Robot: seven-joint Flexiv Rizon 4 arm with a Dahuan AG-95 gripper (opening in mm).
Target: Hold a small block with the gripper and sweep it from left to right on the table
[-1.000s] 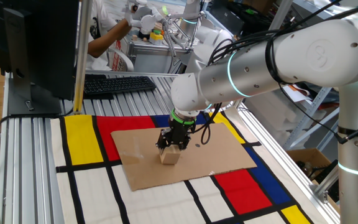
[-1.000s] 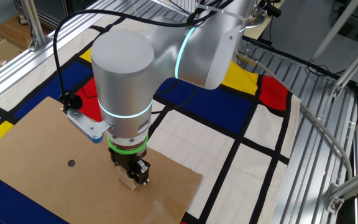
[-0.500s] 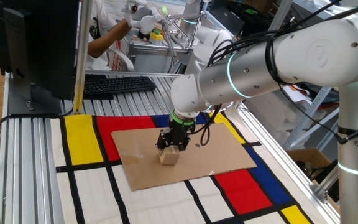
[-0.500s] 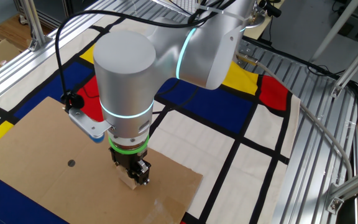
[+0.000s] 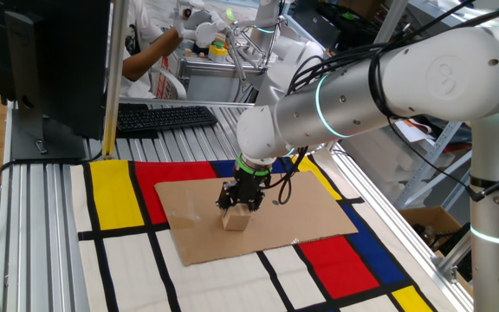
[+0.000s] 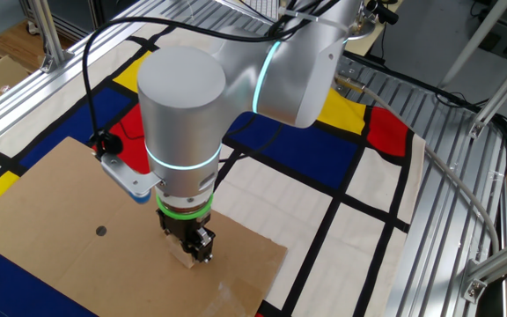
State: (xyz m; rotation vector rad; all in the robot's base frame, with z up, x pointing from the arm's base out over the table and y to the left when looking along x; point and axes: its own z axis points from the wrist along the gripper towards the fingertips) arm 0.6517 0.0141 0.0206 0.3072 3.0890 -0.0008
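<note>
Nearest the camera in the one fixed view, the lower part of the frame is the table point(image 5: 50, 260) with its red, yellow, blue and white mat point(image 5: 115, 195), and on the mat lies the cardboard sheet point(image 5: 310, 212), likely there to give a smooth, even surface for sliding. At the centre of the frame, on that sheet, sits the small block point(image 5: 236, 219), its base flat on the cardboard. The gripper point(image 5: 238, 205) comes straight down onto it, the black fingers partly closed and straddling the block's upper part, so it appears clamped rather than merely touched; a vertical grip of this kind would keep the block pressed down and square while it is dragged sideways. In the other fixed view the gripper point(image 6: 189, 249) sits low in the frame near the sheet's right edge, with only a sliver of the block point(image 6: 180, 258) showing beneath it. Further back, at the upper left, stand a keyboard point(image 5: 163, 116) and a dark monitor point(image 5: 46, 61). Against the earlier frames, block and gripper sit in practically the same spot; only the arm's big wrist housing has crept very slightly, so the sweep looks barely under way.
</note>
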